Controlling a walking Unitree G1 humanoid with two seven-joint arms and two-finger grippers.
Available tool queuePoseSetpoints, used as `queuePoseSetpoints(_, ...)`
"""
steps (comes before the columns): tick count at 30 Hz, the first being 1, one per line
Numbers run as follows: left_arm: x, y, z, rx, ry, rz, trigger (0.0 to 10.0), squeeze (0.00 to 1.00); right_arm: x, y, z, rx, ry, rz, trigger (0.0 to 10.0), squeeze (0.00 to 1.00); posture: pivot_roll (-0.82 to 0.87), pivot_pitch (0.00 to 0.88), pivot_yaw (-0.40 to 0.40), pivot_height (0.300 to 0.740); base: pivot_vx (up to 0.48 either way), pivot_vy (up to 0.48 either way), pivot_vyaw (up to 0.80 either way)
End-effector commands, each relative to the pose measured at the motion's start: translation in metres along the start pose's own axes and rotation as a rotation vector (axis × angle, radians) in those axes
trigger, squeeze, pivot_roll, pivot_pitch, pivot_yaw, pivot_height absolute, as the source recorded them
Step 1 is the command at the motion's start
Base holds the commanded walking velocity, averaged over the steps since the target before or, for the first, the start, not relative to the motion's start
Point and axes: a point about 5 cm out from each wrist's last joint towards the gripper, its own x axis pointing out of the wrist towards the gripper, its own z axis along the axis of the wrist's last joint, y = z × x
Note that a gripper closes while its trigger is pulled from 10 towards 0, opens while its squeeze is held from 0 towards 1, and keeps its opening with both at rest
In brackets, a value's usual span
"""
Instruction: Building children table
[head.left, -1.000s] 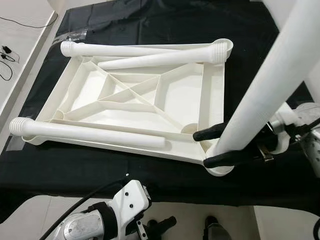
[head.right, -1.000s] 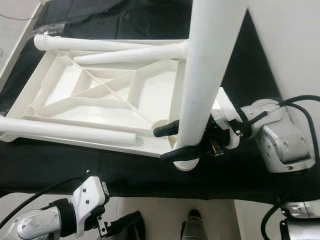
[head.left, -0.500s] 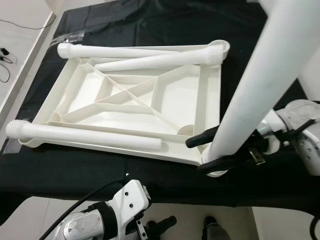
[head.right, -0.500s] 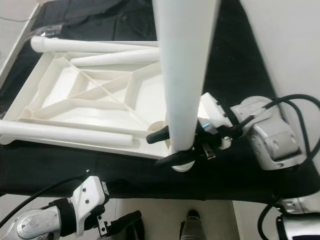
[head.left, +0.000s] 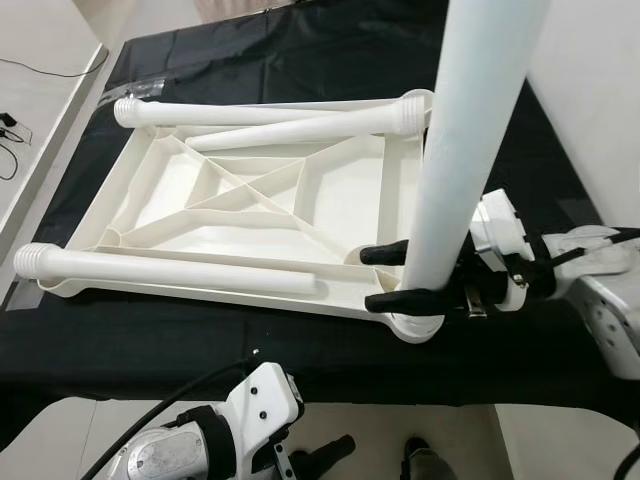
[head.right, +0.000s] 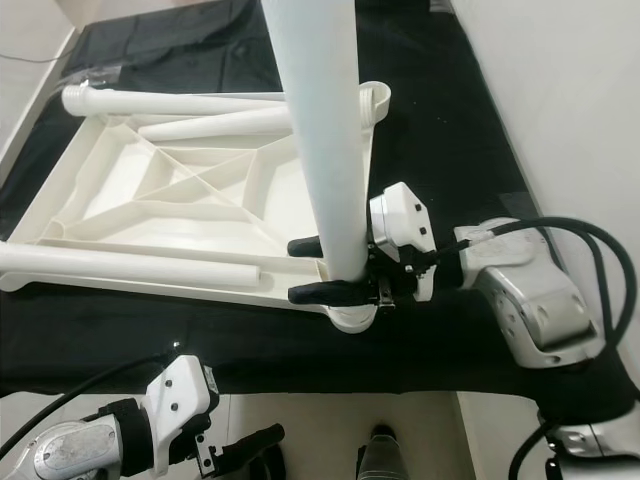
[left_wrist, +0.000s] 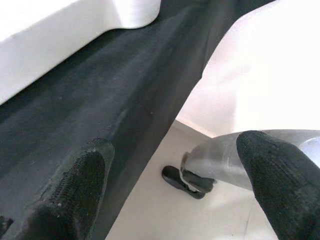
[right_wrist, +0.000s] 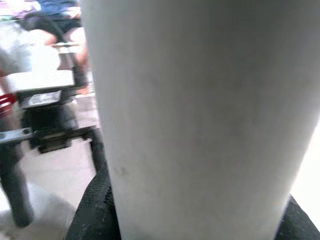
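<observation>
A white plastic table top (head.left: 255, 205) lies upside down on a black-covered surface, ribs facing up. An upright white leg (head.left: 462, 130) stands in its near right corner socket (head.left: 415, 325). My right gripper (head.left: 385, 276) is shut on that leg low down, its black fingers on either side. In the right wrist view the leg (right_wrist: 200, 120) is very close. Three loose legs rest on the top: one along the near edge (head.left: 170, 270), two at the far edge (head.left: 240, 112). My left gripper (left_wrist: 170, 190) hangs open just in front of the surface's front edge.
The black cloth (head.left: 150, 340) covers a low platform with pale floor in front and to the left. A white wall (head.left: 600, 110) rises close on the right. Cables (head.left: 12, 130) lie on the floor at far left. A person's feet (head.right: 385, 455) are below.
The held leg has swung from a right-leaning tilt to nearly upright over the corner socket, and my right gripper has shifted left with it. The left arm stayed put.
</observation>
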Motion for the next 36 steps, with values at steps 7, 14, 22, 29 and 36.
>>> queuePoseSetpoints(7, -0.006, 0.007, -0.006, 0.014, 0.035, 0.057, 10.0, 0.0, 0.015, 0.064, -0.072, 0.411, 0.145, -0.915, 10.0, 0.0, -0.02, 0.352, 0.138, 0.74, 0.0, 0.0, 0.0)
queuePoseSetpoints(14, -0.009, 0.016, -0.007, 0.038, 0.043, 0.078, 10.0, 0.0, 0.03, 0.051, -0.059, 0.272, 0.009, -1.021, 10.0, 0.0, 0.0, 0.328, 0.161, 0.74, 0.0, 0.0, 0.0)
queuePoseSetpoints(22, -0.005, 0.023, -0.005, 0.056, 0.032, 0.096, 10.0, 0.0, 0.05, 0.047, -0.037, 0.115, -0.101, -0.841, 10.0, 0.0, 0.0, 0.312, 0.165, 0.74, 0.0, 0.0, 0.0)
queuePoseSetpoints(29, 0.0, 0.02, -0.007, 0.052, 0.025, 0.094, 10.0, 0.0, 0.057, 0.049, -0.029, -0.036, -0.074, -0.444, 10.0, 0.0, 0.0, 0.301, 0.162, 0.74, 0.0, 0.0, 0.0)
queuePoseSetpoints(36, 0.001, 0.02, -0.006, 0.052, 0.023, 0.091, 10.0, 0.0, 0.047, 0.045, -0.035, -0.053, -0.027, -0.283, 10.0, 0.0, 0.01, 0.296, 0.156, 0.74, 0.0, 0.0, 0.0)
